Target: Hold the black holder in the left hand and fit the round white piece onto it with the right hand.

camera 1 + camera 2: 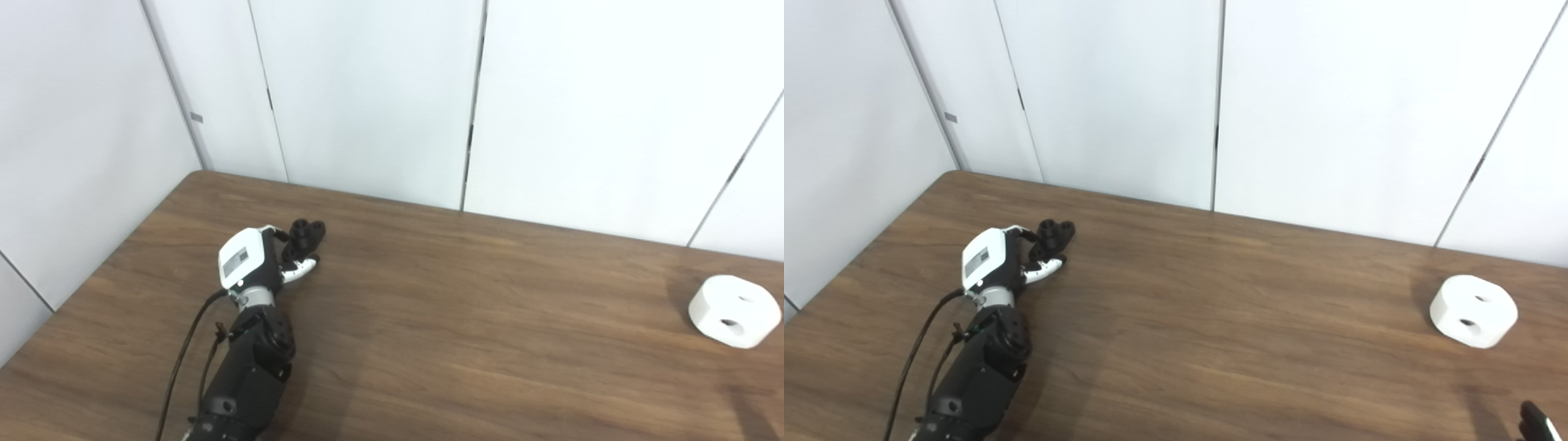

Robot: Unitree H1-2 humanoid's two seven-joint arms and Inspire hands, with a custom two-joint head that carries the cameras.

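Left hand (260,260) fingers part open round small black plastic holder (304,236), left of frame: close your grip before lifting off brown wooden bench (465,318). Right hand (1536,422) barely visible at lower right corner, finger state unclear; round white two-holed piece (1473,311) untouched at right.

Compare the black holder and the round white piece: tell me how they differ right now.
The black holder is black and the smaller of the two; the round white piece is white, bulkier and drum-shaped. The holder sits far left with the left hand part open around it; the white piece lies alone far right, touched by nothing. The right hand barely shows at the frame edge. Both parts are over the wooden table, and both show round holes.
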